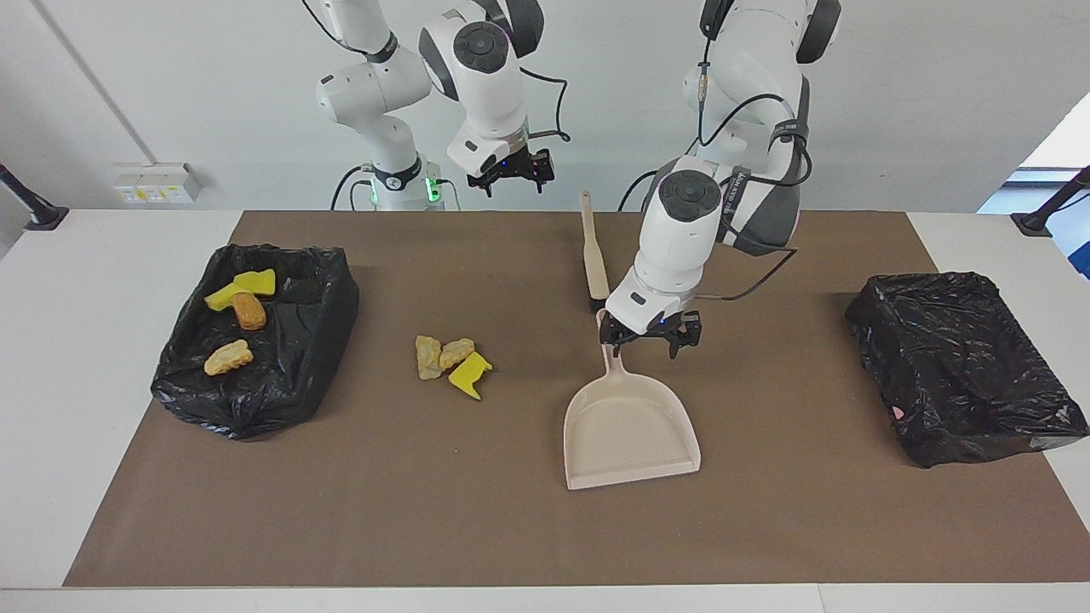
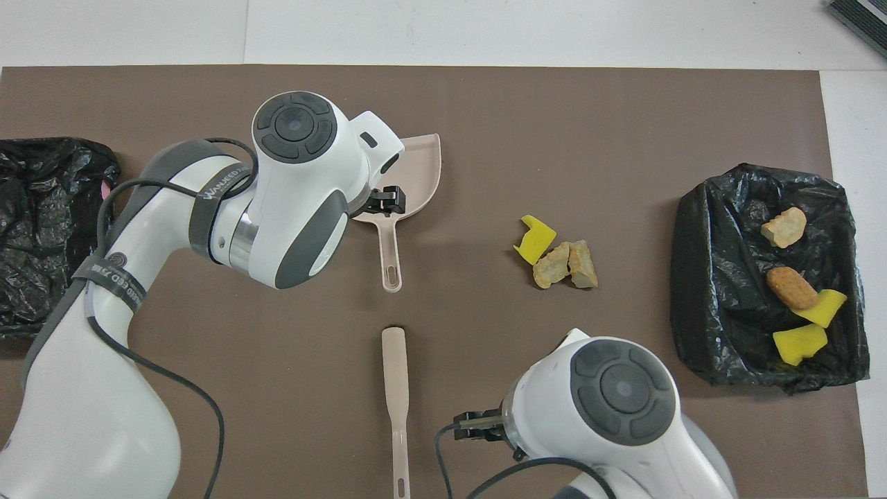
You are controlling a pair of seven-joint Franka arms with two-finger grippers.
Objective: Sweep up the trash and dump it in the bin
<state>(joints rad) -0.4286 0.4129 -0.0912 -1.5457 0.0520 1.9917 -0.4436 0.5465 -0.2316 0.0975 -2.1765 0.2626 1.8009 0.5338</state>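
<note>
Fingers, left (image 1: 651,338): wide, over dustpan (image 1: 628,434) handle | fingers, right (image 1: 513,176): wide, raised | forearm band: "WANJEED"

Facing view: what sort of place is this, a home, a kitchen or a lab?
Most likely a robotics lab bench: two white arms mounted at a table under a brown mat, bare wall with a socket strip, staged dustpan and lined bins.

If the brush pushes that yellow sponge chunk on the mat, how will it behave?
The yellow sponge chunk looks light and soft, so it would probably slide easily. Its angular, notched shape suggests tumbling rather than rolling. It lies against two tan lumps, so pushing it likely shifts those too.
</note>
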